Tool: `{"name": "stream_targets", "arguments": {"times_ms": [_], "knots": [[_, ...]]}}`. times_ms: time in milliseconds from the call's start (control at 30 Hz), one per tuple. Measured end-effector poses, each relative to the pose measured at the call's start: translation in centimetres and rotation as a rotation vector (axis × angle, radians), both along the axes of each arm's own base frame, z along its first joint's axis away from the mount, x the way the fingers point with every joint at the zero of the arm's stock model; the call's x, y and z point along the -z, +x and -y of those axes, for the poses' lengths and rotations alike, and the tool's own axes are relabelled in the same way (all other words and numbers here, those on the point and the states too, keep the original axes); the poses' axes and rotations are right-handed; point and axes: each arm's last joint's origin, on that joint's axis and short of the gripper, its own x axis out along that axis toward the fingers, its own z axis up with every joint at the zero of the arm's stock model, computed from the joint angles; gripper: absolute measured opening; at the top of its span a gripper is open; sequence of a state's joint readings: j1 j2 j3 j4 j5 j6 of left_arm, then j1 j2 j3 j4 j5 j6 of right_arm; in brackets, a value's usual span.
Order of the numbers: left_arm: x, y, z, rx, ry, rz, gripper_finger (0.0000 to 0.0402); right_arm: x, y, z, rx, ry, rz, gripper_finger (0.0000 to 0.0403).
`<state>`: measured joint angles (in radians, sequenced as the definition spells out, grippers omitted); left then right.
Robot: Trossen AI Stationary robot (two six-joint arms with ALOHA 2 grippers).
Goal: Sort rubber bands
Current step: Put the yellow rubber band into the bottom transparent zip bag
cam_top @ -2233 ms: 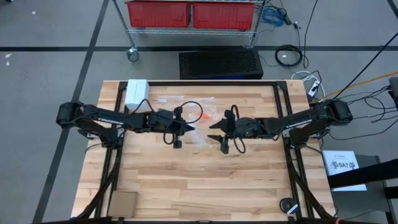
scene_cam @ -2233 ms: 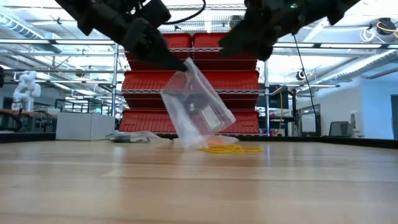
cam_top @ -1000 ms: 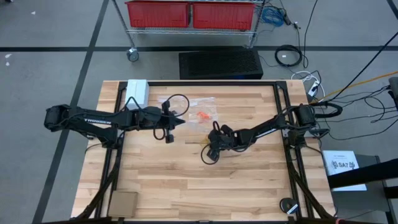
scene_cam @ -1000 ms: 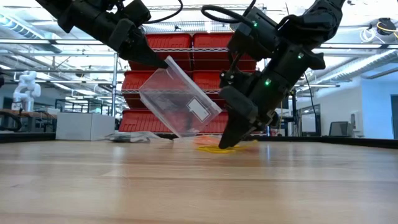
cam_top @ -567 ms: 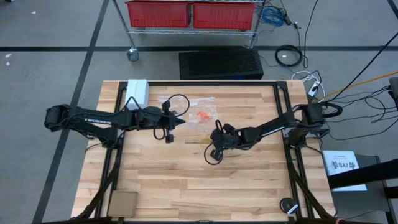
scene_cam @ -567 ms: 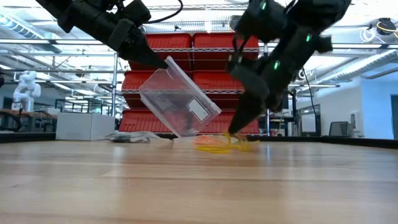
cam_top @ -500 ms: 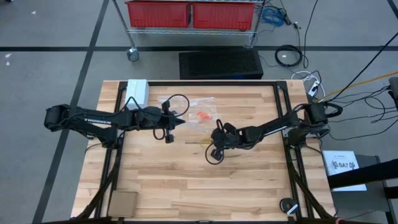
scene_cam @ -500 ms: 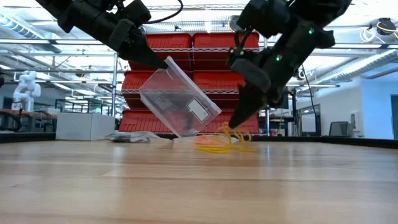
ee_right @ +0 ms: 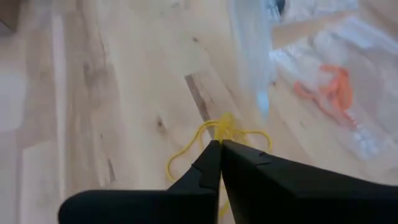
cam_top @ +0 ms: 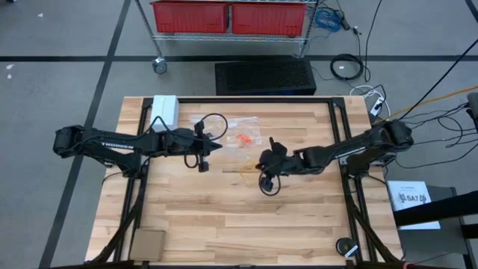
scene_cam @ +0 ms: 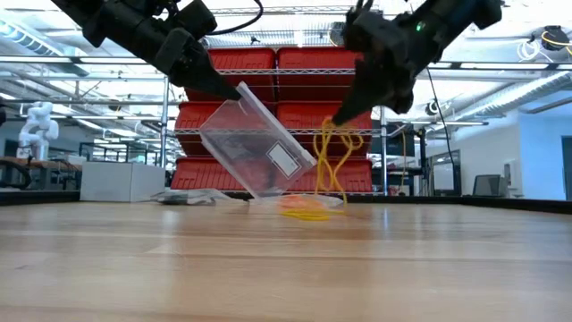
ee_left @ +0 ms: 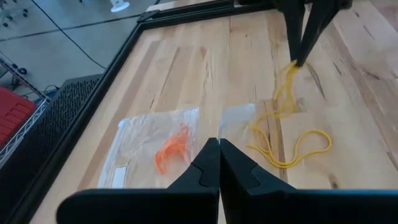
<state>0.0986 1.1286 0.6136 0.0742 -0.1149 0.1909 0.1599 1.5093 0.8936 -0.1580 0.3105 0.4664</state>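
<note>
Since before, our right tool [scene_cam: 334,119] has lifted, pinching yellow bands [scene_cam: 331,161] that may slip onto the desk [scene_cam: 286,259].

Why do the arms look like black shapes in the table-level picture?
Low view: bright ceiling lights behind backlight the right tool and the yellow bands it lifts. Right wrist view: soft and blurred. High view: even light, faint shadows.

Thin yellow rubber bands [scene_cam: 329,161] hang in loops against stacked red plastic bins [scene_cam: 277,116]. A clear plastic zip bag [scene_cam: 255,148] bears a white label. Orange rubber bands [ee_left: 171,148] show inside another transparent flat bag [ee_left: 146,146] on the pale, streaky-grained wooden surface [cam_top: 224,217]. Both arms are black.
</note>
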Motion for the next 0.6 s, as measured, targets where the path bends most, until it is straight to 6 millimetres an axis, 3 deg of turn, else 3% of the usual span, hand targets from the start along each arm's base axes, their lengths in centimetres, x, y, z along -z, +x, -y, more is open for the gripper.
{"name": "stream_targets", "arguments": {"times_ms": [333, 600], "knots": [[0.0, 0.0, 0.0, 0.000, -0.001, -0.005, 0.0000, -2.8, -1.7, 0.1, -0.018, -0.002, 0.057, 0.0001], [0.1, 0.0, 0.0, 0.000, -0.002, -0.009, 0.0000, -3.9, -3.7, -0.4, -0.033, 0.000, 0.010, 0.0001]]}}
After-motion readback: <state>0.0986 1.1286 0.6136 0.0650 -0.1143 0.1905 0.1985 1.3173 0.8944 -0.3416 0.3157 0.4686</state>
